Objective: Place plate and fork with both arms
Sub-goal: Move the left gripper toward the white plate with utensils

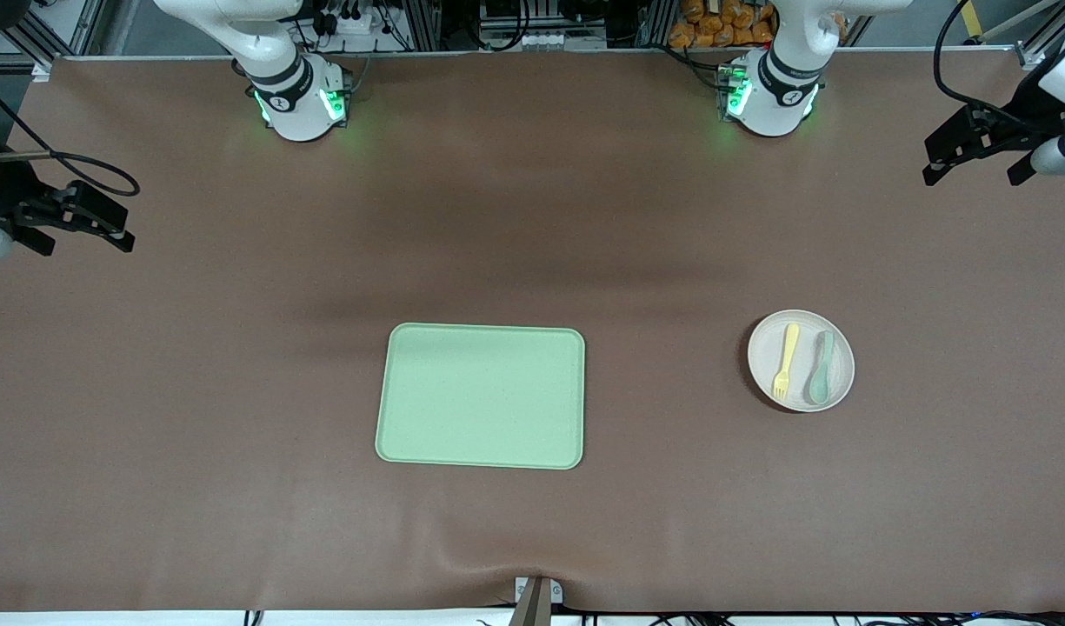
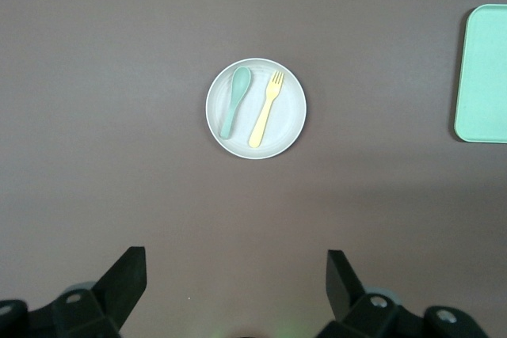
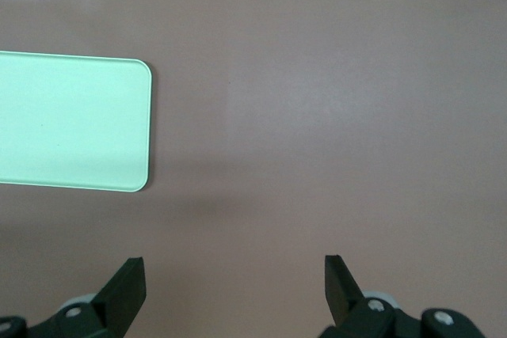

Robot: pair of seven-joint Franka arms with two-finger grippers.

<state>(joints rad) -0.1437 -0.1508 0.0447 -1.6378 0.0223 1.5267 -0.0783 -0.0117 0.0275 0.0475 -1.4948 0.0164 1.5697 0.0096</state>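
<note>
Nothing started yet from what I see. Landmark is the green tray (image 1: 481, 396), lying bare mid-table. The plate (image 1: 801, 360) sits on the table well apart from the tray, toward the left arm's end. The fork (image 1: 785, 362) lies flat on the plate, on the tray-facing half, tines toward the front camera; a grey-green spoon (image 1: 821, 369) lies just beside it, parallel, not touching. So I judge the fork has to come off the plate, or the plate goes across loaded.

My left gripper (image 2: 236, 286) hangs high over bare table past the plate, away from the tray, fingers spread wide, holding nothing. My right gripper (image 3: 234, 290) hangs over bare table off the tray's opposite end, also spread wide and empty. Both arms look parked clear of the tray, probably so the work area is unobstructed. Left is the nearer arm for the plate.
</note>
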